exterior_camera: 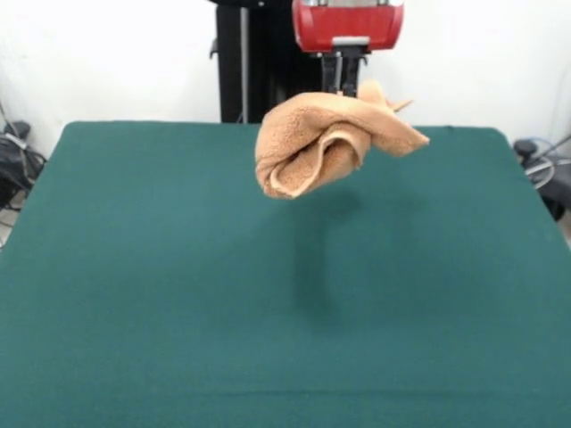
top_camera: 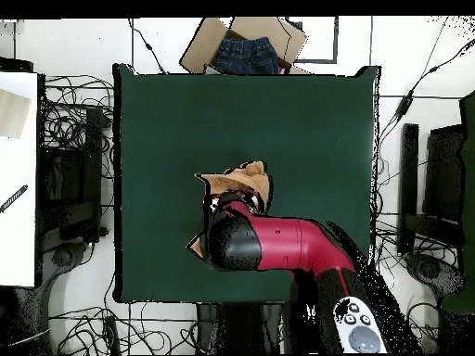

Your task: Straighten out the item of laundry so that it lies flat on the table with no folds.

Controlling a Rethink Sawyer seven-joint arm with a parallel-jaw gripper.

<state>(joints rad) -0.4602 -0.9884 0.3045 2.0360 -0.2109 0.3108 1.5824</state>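
The light orange-tan terry towel (exterior_camera: 326, 143) hangs bunched and folded in the air above the dark green table (exterior_camera: 134, 285). It casts a shadow on the cloth below. The gripper (exterior_camera: 350, 86) comes down from the red arm head and is shut on the towel's top; the towel hides the fingertips. In the overhead view the red and black arm covers most of the towel (top_camera: 249, 179), which shows over the middle of the table (top_camera: 167, 130). The gripper itself is hidden there under the arm.
A cardboard box with blue jeans (top_camera: 245, 48) sits past the table's far edge in the overhead view. Cables and equipment lie on the floor on both sides. The black pedestal (exterior_camera: 245, 62) stands behind the table.
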